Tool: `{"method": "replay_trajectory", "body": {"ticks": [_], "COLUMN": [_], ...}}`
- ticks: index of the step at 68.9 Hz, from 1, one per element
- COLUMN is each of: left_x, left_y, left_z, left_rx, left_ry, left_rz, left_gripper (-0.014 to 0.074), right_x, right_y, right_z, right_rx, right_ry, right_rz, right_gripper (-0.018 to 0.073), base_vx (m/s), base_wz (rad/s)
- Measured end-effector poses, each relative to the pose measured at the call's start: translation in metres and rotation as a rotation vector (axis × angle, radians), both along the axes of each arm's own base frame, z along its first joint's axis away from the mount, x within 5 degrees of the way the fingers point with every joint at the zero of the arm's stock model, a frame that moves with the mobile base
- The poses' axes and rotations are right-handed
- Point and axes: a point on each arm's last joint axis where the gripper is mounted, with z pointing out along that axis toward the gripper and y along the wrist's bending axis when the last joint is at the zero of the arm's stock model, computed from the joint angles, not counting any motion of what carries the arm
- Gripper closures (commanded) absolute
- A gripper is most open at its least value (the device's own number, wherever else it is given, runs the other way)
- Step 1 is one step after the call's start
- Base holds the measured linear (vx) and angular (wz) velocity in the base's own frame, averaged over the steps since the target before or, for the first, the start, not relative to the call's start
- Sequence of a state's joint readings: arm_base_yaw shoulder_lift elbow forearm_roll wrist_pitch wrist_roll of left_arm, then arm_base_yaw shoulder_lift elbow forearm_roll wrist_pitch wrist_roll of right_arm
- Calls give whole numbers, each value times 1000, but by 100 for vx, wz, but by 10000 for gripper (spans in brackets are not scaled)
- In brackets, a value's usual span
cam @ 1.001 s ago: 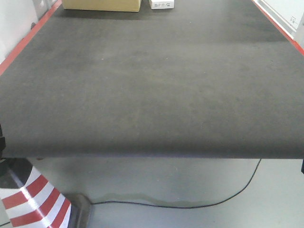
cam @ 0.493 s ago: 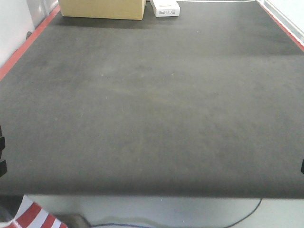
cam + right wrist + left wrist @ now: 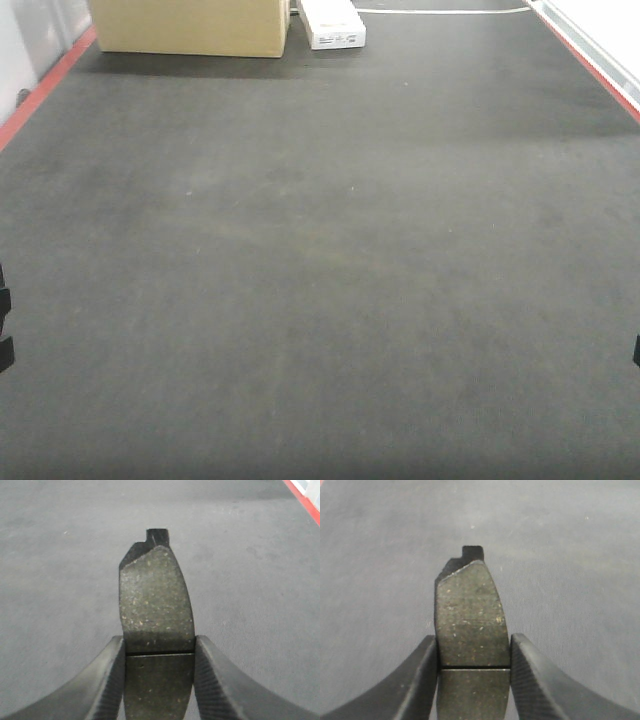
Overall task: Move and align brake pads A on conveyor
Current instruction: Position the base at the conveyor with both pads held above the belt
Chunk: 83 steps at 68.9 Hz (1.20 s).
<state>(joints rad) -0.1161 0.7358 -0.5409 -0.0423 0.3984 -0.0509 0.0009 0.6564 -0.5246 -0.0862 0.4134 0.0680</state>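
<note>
The dark charcoal conveyor (image 3: 320, 260) fills the front view, with red strips along its left and right edges. No brake pad lies on the belt in that view. In the left wrist view my left gripper (image 3: 474, 655) is shut on a dark-grey brake pad (image 3: 470, 615) with a thin groove across its middle, held above the belt. My right gripper (image 3: 159, 652) is likewise shut on a second brake pad (image 3: 156, 600), also above the belt. Only small black bits of the arms show at the front view's side edges.
A tan cardboard box (image 3: 190, 25) and a small white box (image 3: 333, 28) stand at the belt's far end. A white cable (image 3: 440, 10) runs behind them. A red edge strip (image 3: 302, 497) shows at the right wrist view's top right.
The front view has advanced over the belt: its near edge, the floor, the cable and the striped cone have dropped out of sight, and the boxes at the far end look nearer.
</note>
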Motion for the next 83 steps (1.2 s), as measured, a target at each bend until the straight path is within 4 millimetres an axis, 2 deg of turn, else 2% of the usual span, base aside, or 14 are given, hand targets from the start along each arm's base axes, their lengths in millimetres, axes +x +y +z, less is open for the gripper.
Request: {"method": "replay_trajectory", "body": {"ticks": [83], "left_x": [0], "left_y": [0], "left_z": [0], "left_rx": [0], "left_ry": [0], "left_rz": [0], "left_gripper": [514], "right_x": [0], "right_y": [0], "right_z": [0], "right_rx": [0], "right_ry": [0], "right_rz": [0], "right_gripper": [534], "base_vx": [4], "base_wz": [-2]}}
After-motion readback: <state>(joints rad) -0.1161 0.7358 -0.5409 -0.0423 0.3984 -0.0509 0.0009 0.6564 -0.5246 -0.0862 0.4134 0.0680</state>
